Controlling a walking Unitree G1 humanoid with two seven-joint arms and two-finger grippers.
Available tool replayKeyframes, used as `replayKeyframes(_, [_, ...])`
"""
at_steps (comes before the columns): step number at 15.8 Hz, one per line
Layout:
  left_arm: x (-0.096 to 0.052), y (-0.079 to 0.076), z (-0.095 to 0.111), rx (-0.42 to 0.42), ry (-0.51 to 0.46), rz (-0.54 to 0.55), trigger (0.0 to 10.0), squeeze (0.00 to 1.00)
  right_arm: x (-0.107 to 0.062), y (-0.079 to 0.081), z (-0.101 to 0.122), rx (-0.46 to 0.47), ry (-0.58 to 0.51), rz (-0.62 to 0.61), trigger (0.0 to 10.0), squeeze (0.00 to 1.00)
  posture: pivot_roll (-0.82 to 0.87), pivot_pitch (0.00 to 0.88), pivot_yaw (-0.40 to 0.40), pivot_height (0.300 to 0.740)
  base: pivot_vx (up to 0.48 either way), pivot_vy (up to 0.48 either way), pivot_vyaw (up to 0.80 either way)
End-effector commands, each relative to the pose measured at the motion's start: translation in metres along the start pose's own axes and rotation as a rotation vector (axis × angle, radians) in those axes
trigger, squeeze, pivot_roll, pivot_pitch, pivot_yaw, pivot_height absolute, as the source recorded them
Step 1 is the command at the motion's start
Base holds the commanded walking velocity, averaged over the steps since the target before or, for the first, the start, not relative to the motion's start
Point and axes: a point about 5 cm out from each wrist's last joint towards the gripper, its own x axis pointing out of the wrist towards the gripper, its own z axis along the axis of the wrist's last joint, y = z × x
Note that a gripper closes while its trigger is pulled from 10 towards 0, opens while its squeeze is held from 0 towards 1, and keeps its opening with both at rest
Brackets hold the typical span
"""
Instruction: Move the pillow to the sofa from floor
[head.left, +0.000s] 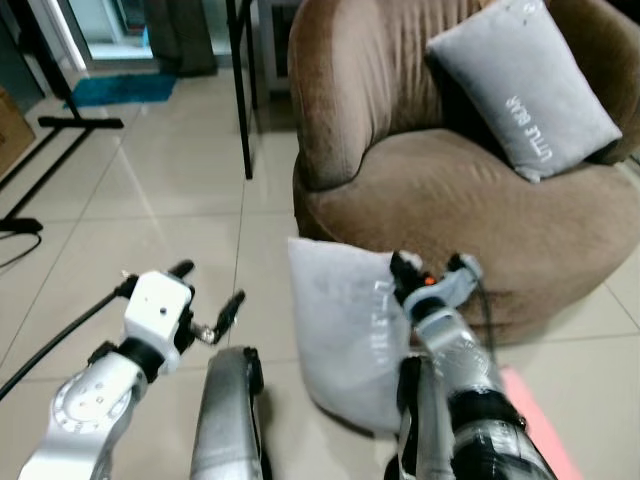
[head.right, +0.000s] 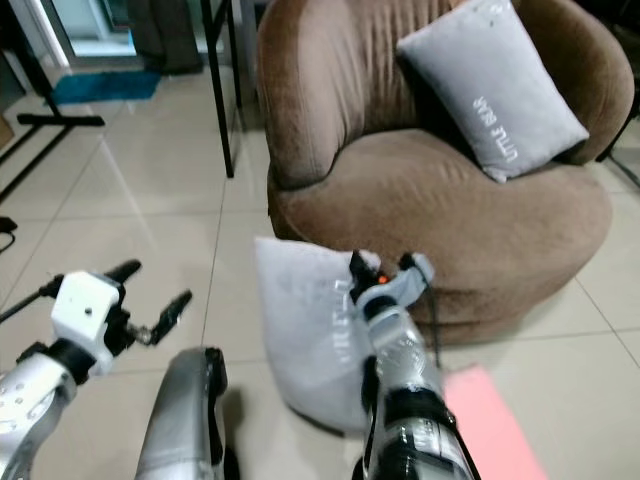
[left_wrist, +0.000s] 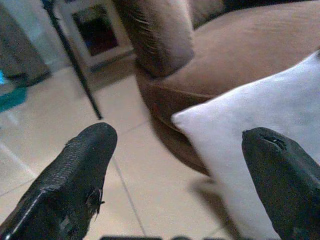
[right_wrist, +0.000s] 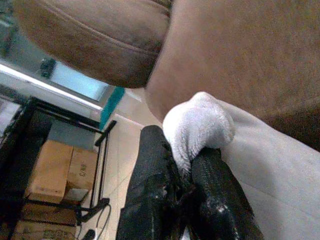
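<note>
Currently, a soft pale-grey square pillow (head.left: 345, 335) is pinched at its upper corner by the right gripper (right_wrist: 186, 167), upright against the round brown velvet sofa (head.left: 470, 205). The left gripper (head.left: 205, 300) is spread wide, holding nothing.

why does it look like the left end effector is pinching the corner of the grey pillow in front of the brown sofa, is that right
Not quite: the right end effector pinches the grey pillow corner, as the right wrist view shows. The left end effector is open, beside the pillow in front of the brown sofa.
</note>
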Motion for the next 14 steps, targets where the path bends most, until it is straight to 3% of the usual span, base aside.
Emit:
replayKeyframes(1, [0.001,0.003,0.005,0.021,-0.021,0.039,10.0,0.0,-0.001,0.027,0.019,-0.016,-0.071,0.101,0.0,0.0,0.02,0.0,0.031,0.462,0.0,0.0,0.0])
replayKeyframes(4, [-0.001,0.0,0.018,-0.01,-0.085,0.119,10.0,0.0,-0.029,0.07,0.037,-0.1,-0.097,0.255,0.0,0.0,0.02,0.0,0.028,0.462,0.0,0.0,0.0])
replayKeyframes(6, [-0.002,-0.006,0.02,-0.001,-0.084,0.119,10.0,0.0,-0.037,0.082,0.042,-0.195,-0.111,0.309,0.0,0.0,0.02,0.0,0.021,0.462,0.0,0.0,0.0])
replayKeyframes(7, [0.0,-0.006,0.02,0.007,-0.084,0.135,10.0,0.0,-0.039,0.088,0.045,-0.273,-0.111,0.299,10.0,0.0,0.02,0.0,0.011,0.462,0.0,0.0,0.0])
replayKeyframes(11, [0.003,-0.005,0.025,0.042,-0.108,0.187,10.0,0.0,-0.041,0.1,0.048,-0.263,-0.123,0.311,10.0,0.0,0.05,0.0,-0.018,0.467,0.0,0.0,0.0])
replayKeyframes(14, [0.0,-0.004,0.027,0.049,-0.116,0.198,10.0,0.0,-0.039,0.114,0.046,-0.242,-0.117,0.349,10.0,0.0,0.07,0.0,-0.031,0.497,0.0,0.0,0.0])
